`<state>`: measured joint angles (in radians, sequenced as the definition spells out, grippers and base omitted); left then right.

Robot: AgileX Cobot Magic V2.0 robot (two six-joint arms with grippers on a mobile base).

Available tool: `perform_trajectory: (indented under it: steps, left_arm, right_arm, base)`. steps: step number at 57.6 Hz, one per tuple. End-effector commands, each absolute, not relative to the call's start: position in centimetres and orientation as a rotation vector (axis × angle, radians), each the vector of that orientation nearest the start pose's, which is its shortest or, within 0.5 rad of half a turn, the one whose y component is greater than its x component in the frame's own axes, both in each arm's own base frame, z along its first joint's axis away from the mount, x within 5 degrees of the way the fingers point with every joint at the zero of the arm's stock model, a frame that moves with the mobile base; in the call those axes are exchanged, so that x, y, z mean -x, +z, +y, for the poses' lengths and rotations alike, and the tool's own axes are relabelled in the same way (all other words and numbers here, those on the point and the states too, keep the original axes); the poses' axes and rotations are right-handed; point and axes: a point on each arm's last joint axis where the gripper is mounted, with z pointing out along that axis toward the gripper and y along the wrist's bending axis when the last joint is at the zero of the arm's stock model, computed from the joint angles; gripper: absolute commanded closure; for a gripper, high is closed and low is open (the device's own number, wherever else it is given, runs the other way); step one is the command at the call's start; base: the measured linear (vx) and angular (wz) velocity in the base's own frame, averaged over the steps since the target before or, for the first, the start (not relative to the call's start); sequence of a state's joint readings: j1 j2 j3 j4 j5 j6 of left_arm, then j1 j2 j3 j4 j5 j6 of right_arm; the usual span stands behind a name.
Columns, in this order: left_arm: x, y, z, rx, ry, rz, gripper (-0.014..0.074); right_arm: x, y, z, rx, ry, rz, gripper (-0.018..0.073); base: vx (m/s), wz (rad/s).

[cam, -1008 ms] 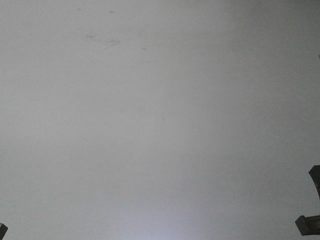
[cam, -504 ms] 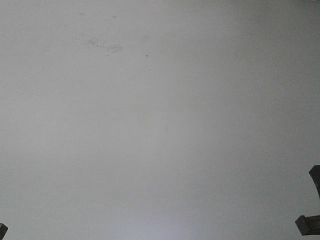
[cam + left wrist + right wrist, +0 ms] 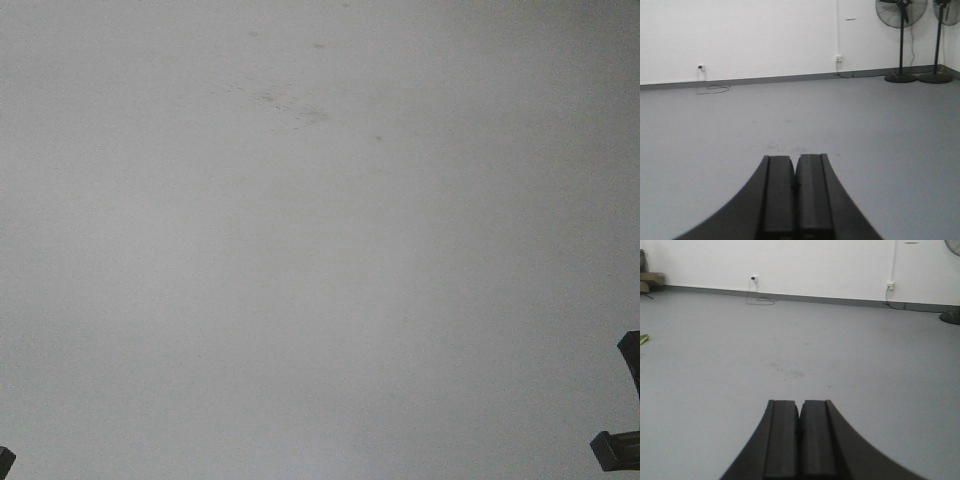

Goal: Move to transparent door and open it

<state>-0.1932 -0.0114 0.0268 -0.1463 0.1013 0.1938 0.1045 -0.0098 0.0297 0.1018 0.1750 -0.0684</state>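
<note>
The transparent door is out of view in every frame. My left gripper (image 3: 795, 157) is shut, its two dark fingers pressed together with nothing between them, pointing across bare grey floor toward a white wall. My right gripper (image 3: 800, 402) is likewise shut and holds nothing, aimed over the same grey floor. The front view shows only grey floor with a patch of dark specks (image 3: 290, 105); dark parts of the robot sit at its lower right edge (image 3: 622, 440) and lower left corner.
Two black pedestal fans (image 3: 900, 40) stand against the white wall at the far right. Wall sockets (image 3: 701, 67) with a loose cable (image 3: 712, 90) sit above the grey skirting. Cardboard boxes (image 3: 649, 281) are at the far left. A green object (image 3: 643, 339) lies on the floor.
In the front view the speckled floor patch has slid to the right and slightly down, so the base is turning or moving. Both grippers stay shut.
</note>
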Motion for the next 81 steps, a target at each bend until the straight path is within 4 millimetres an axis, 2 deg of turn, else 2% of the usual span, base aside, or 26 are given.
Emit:
perform_trajectory:
  steps: [1,81]
  left_arm:
    - [-5.57,19.32,-1.16,-0.188,-0.128,1.528,0.0602]
    - [-5.57,19.32,-1.16,-0.188,-0.128,1.528,0.0602]
  right_arm:
    - [-5.61,19.13,0.63,0.065,0.102,1.596,0.0559]
    - [-5.61,19.14,0.63,0.065,0.102,1.595,0.0559]
  base:
    - [0.37,0.44]
    - [0.44,0.42]
